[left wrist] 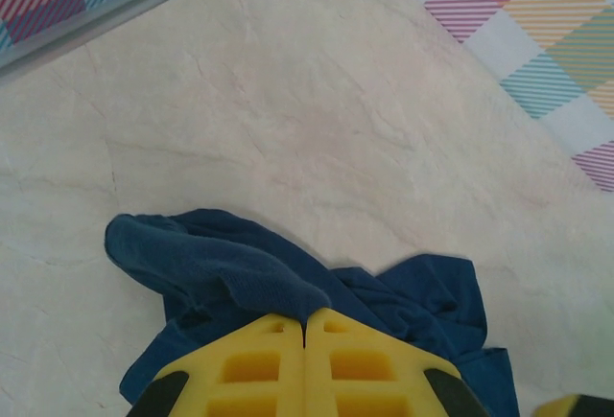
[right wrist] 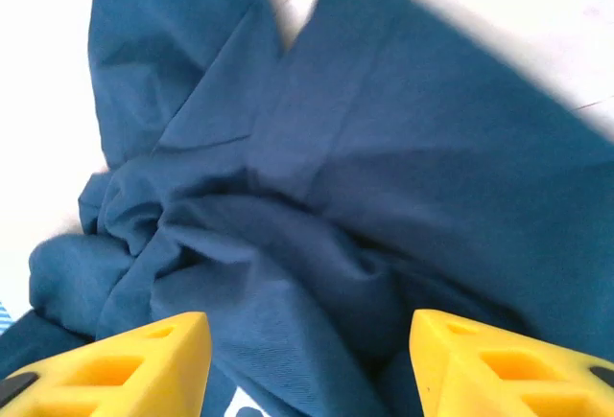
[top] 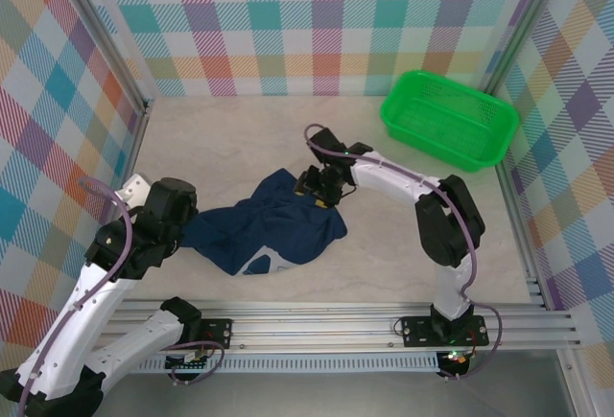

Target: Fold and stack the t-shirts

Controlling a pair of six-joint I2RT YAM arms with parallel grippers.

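Entry: the t-shirt (top: 269,230) lies crumpled and unfolded on the table (top: 240,139), near its middle, between our two arms. A patch of white shows at its near edge (probably the print, too small to tell).

Left gripper (left wrist: 304,323): the yellow fingers are pressed together with a ridge of navy cloth pinched at their tips. In the top view it sits at the shirt's left edge.

Right gripper (right wrist: 307,364): the fingers are partly open with nothing between them, poised over a knot of creases at the shirt's far right part.

We judge the step in hand to be spreading the shirt flat, with no fold begun. To do it well, we want the right fingers to close on a single outer layer at an edge or corner, not on the bunched middle, where they would catch several layers. We then draw the two grips apart, low over the table, so the cloth tensions evenly. The left pinch looks shallow, so a hard pull could slip it.

Containers: one green basket (top: 436,142) sits at the far right corner, well apart from the shirt. We see nothing in it.
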